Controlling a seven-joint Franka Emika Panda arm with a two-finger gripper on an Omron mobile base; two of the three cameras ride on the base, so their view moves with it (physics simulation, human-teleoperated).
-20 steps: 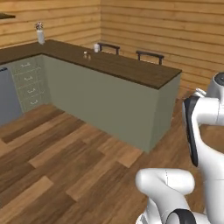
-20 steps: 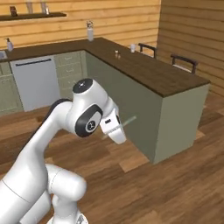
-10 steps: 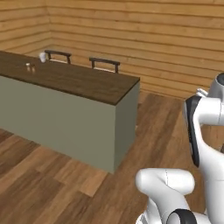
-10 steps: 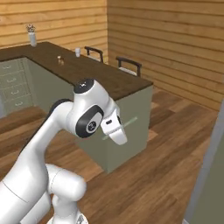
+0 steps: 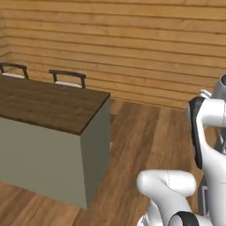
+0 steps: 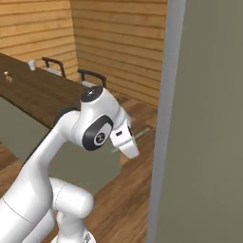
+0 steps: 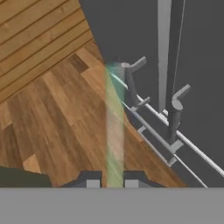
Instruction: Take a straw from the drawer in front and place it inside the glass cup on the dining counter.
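My gripper (image 7: 112, 181) is shut on the straw (image 7: 114, 127), a pale green translucent stick that runs up from between the two dark fingertips (image 7: 91, 182). In the right base view the gripper (image 6: 129, 148) hangs at mid height in front of the arm, and the straw (image 6: 138, 136) pokes out sideways. The glass cup (image 6: 31, 64) stands far off at the left on the dining counter (image 6: 42, 92). The counter's (image 5: 48, 103) near end with its sage-green base also shows in the left base view. The drawer is out of view.
A tall grey-green panel (image 6: 204, 123) stands close on the right. A dark grey front with bar handles (image 7: 173, 111) lies ahead of the hand over the wood floor (image 7: 57, 113). Two chairs (image 5: 67, 78) stand behind the counter. Tiny shakers (image 6: 7, 75) sit near the cup.
The whole picture has slid left in both base views, so the camera moved. The counter went leftward and the tall grey-green panel came in at right. The arm keeps its pose with the straw.
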